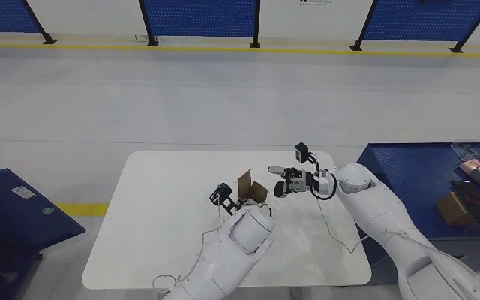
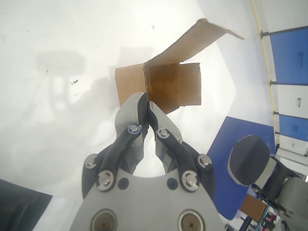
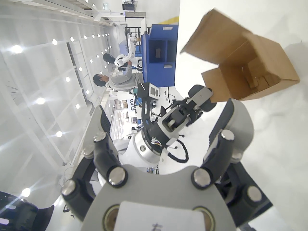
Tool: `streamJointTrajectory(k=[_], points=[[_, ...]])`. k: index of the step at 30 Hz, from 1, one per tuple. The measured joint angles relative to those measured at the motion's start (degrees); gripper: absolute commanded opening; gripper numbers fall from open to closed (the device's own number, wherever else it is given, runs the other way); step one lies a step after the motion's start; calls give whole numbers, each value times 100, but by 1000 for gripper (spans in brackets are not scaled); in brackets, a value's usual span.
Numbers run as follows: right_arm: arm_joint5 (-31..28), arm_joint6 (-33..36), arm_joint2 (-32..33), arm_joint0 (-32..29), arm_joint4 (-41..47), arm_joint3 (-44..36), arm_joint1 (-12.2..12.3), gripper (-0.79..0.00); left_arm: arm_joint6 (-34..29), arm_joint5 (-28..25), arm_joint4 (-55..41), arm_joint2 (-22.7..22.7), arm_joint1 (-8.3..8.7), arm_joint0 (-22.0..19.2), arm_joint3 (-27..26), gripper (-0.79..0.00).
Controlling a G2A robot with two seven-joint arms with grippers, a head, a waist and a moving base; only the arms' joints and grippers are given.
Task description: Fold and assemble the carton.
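Since it's only thin corrugated card, the carton [image 1: 253,191], sitting about mid-bench with its flaps up, should be light, stiff across its panels, and quick to buckle at the creases. I'd expect it to skate on the smooth white bench [image 1: 150,225]. The left hand [image 2: 147,100] is pressed together, pinching the edge of one wall on the carton's left. The right hand [image 1: 277,181] hangs just right of it, fingers spread and empty. The tall flap looks best taken near its fold.
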Motion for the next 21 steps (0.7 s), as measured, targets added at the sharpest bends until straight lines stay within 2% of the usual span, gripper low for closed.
streamJointTrajectory(k=[6,12,13,14,15,18,21], points=[[385,117,60,-5,-354,-148,36,0,-1271,0,794,-102,321,210,-476,-785],[626,-80,98,47,-901,-81,72,0,-2293,0,1955,-501,608,810,-1215,-785],[665,-62,85,52,-1003,-95,72,0,-2537,0,2224,-591,647,940,-1375,-619],[670,-64,59,57,-1119,-128,69,0,-2726,0,2430,-660,670,1042,-1498,-182],[667,-71,40,59,-1225,-154,66,0,-2916,0,2643,-726,688,1145,-1619,0],[658,-80,31,60,-1255,-166,65,0,-3515,0,3367,-964,705,1487,-2083,0],[658,-80,33,60,-1243,-163,65,0,-3969,0,3976,-1234,654,1881,-2754,0]])
